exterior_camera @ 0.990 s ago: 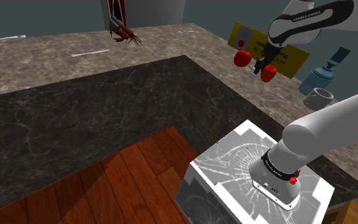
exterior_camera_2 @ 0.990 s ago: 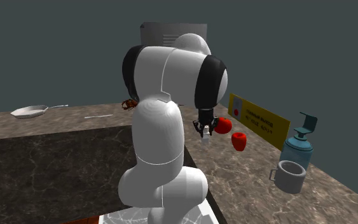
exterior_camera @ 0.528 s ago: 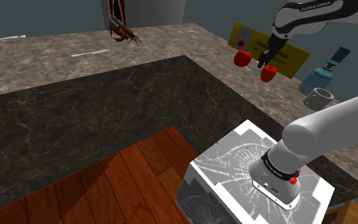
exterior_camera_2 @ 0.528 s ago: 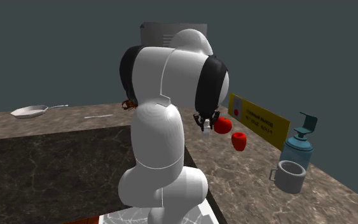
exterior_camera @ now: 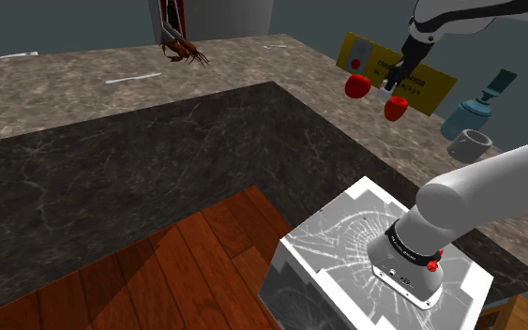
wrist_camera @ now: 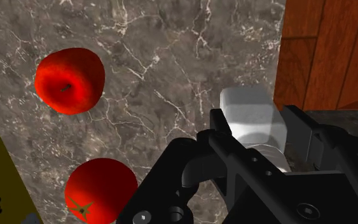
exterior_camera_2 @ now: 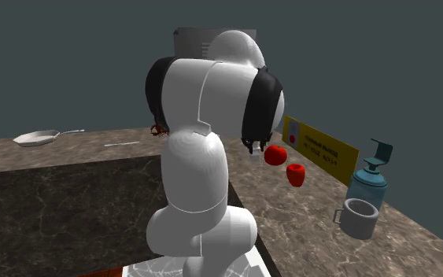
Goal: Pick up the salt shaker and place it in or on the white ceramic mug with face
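My gripper (exterior_camera: 396, 79) hangs above the stone counter, shut on a small white salt shaker (exterior_camera: 384, 93). In the wrist view the shaker (wrist_camera: 250, 113) is a pale block clasped between the two black fingers (wrist_camera: 217, 130), well above the counter. The mug (exterior_camera: 470, 143) looks plain grey-white and stands upright near the counter's edge, to the shoulder view's right of the gripper and closer to the stand. In the second exterior view the mug (exterior_camera_2: 359, 218) sits in front of a teal dispenser, and the gripper (exterior_camera_2: 252, 148) is partly hidden behind the arm.
Two red fruits (exterior_camera: 355, 86) (exterior_camera: 396, 109) lie on the counter under and beside the gripper. A yellow sign (exterior_camera: 435, 94) leans behind them. A teal soap dispenser (exterior_camera: 473, 111) stands just beyond the mug. A brown lobster-like figure (exterior_camera: 182, 49) and a pan (exterior_camera_2: 35, 139) sit far off.
The gripper has risen with the salt shaker, drifting up and to the shoulder view's right. The fruits and the mug have stayed put.
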